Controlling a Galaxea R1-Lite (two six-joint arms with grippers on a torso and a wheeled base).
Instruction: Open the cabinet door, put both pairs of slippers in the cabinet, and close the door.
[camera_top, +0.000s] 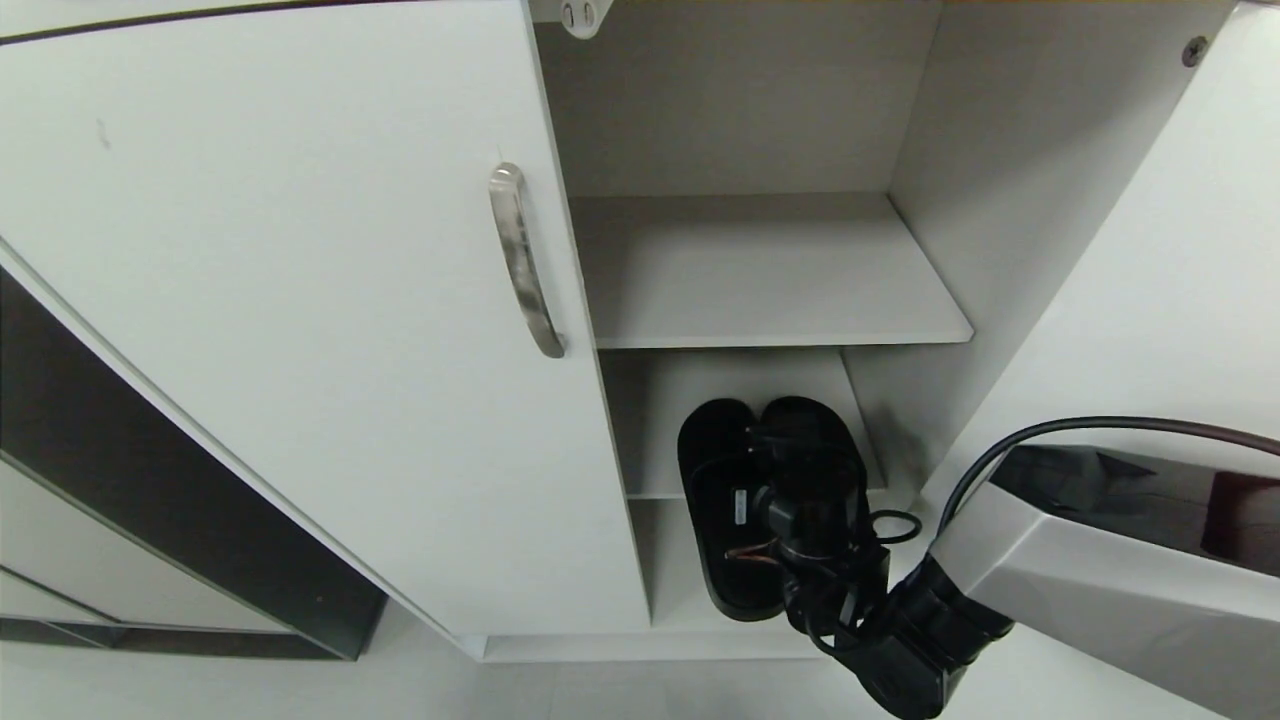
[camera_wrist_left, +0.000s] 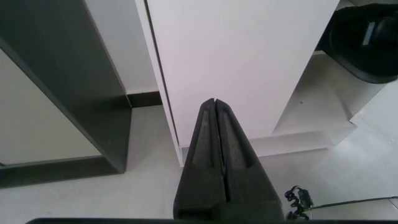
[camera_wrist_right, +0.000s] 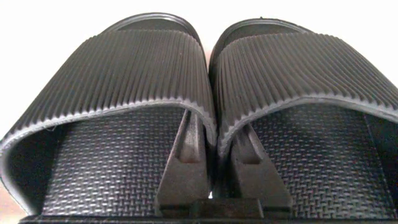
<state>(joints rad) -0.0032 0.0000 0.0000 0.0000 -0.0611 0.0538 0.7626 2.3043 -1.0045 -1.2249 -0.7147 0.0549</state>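
while right claw (camera_wrist_right: 216, 146) pinches black slippers (camera_wrist_right: 137, 68) together, cabinet door (camera_top: 1150, 280) open.

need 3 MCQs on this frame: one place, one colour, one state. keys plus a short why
1. Where is the slipper pair?
A) on the top shelf
B) low in the open side of the cabinet, in the right pincer
C) on the floor

2. What colour is the pair?
A) black
B) white
C) red

3. How is the left pincer?
A) wide open
B) shut on a slipper
C) shut, empty

Key:
1 B: the head view shows it low in the open side, at the right arm's end.
2 A: straps and soles are black.
3 C: its fingers meet with nothing between them.
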